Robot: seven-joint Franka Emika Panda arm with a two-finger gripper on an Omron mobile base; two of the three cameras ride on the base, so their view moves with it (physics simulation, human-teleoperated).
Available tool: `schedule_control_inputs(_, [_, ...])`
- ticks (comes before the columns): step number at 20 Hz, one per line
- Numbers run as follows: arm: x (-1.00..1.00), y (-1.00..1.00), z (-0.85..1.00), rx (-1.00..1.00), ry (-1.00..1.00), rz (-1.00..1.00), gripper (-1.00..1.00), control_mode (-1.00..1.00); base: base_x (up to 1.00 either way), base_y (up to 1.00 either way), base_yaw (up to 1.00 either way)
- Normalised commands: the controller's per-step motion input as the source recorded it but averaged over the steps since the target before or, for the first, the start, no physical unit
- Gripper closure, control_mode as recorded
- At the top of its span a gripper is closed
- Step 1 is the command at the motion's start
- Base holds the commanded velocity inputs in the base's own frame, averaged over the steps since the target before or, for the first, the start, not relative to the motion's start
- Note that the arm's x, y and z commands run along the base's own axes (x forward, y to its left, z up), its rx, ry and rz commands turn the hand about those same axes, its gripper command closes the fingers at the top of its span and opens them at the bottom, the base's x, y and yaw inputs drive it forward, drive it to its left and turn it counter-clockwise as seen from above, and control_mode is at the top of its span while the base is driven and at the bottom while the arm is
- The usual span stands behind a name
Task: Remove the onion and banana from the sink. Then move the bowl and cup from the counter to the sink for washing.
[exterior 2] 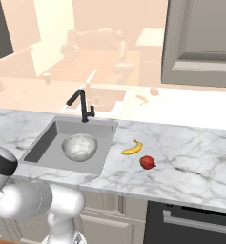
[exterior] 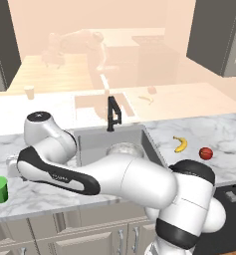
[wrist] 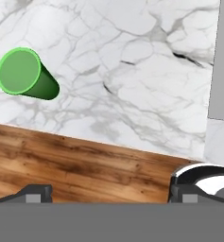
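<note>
Jaws stand fully open on my gripper (wrist: 111,194), holding nothing, above the counter (wrist: 132,71) near its front edge. I see the cup (wrist: 26,74) upright on the marble, well apart from the fingertips (wrist: 38,193); it sits left of the sink (exterior: 89,142). I see the bowl (exterior 2: 79,147) resting inside the basin. The banana (exterior 2: 132,148) and onion (exterior 2: 147,163) lie on the marble right of the sink, near each other.
</note>
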Motion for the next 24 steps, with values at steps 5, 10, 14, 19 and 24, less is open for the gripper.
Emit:
schedule_control_inputs(5, [0.04, 0.21, -0.07, 0.00, 0.00, 0.00, -1.00, -1.00, 0.00, 0.00, 0.00])
schedule_control_inputs(10, [0.09, 0.17, -0.01, 0.00, 0.00, 0.00, -1.00, -1.00, 0.00, 0.00, 0.00])
schedule_control_inputs(14, [0.09, 0.12, -0.02, 0.00, 0.00, 0.00, -1.00, -1.00, 0.00, 0.00, 0.00])
schedule_control_inputs(19, [0.12, 0.11, -0.07, 0.00, 0.03, 0.00, -1.00, -1.00, 0.00, 0.00, 0.00])
schedule_control_inputs(24, [0.10, 0.13, -0.10, 0.00, 0.02, 0.00, -1.00, -1.00, 0.00, 0.00, 0.00])
